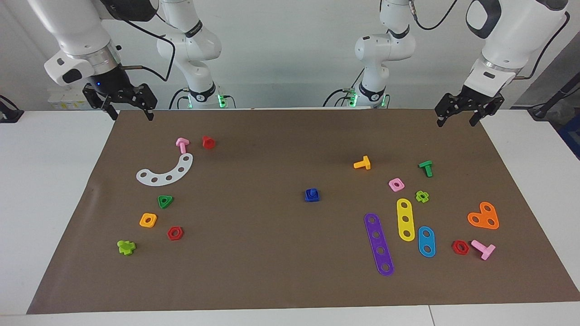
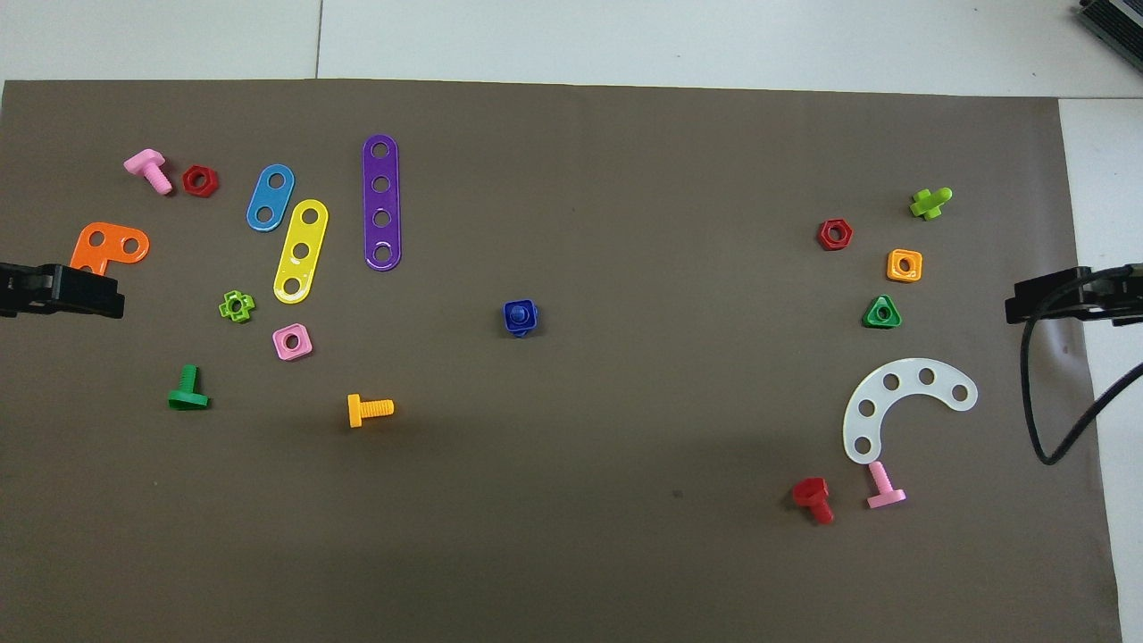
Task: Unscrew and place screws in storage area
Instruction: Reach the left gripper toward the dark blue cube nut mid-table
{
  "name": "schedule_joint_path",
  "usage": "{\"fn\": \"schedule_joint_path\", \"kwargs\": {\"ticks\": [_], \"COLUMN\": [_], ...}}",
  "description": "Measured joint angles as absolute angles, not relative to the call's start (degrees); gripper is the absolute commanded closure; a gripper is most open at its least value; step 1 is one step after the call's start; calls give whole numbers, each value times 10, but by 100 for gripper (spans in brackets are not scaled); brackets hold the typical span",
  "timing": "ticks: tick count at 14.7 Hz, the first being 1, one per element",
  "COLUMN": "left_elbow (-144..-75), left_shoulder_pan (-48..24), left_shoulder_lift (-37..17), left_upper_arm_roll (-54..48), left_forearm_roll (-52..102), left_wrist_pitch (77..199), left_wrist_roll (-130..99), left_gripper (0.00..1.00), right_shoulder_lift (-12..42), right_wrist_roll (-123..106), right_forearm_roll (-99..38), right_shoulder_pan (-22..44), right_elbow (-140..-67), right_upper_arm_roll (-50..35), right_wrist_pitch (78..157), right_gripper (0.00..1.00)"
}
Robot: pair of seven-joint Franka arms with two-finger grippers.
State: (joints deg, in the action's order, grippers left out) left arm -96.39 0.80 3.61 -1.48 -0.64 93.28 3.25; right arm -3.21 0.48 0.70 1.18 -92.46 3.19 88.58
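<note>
blue screw (image 1: 311,195) at mat (image 1: 272,271) middle, well apart from both | left jaws (image 1: 458,117) released | right jaws (image 1: 130,111) released

White table (image 1: 41,181) carrying a brown mat (image 1: 272,271). Lying on the mat: blue bolt in its blue nut (image 1: 311,195) mid-mat; white curved strip (image 1: 165,172), green triangular nut (image 1: 165,201), orange square nut (image 1: 148,220) sitting toward the right arm's end; purple strip (image 1: 379,244), yellow strip (image 1: 405,219) lying toward the left arm's end.
</note>
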Motion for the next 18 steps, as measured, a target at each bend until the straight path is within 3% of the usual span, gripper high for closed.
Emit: {"fn": "schedule_joint_path", "kwargs": {"ticks": [10, 18], "left_elbow": [-971, -1036], "left_shoulder_pan": [0, -143], "left_shoulder_lift": [37, 38], "left_upper_arm_roll": [-19, -28], "left_forearm_roll": [-6, 1], "left_wrist_pitch": [931, 1015], "left_wrist_roll": [32, -148], "left_gripper": [0, 0], "right_shoulder_lift": [-32, -32], "right_wrist_roll": [5, 5], "right_forearm_roll": [7, 7], "right_shoulder_pan": [12, 12], "right_elbow": [-925, -925], "right_upper_arm_roll": [32, 32], "right_wrist_pitch": [886, 886], "right_gripper": [0, 0]}}
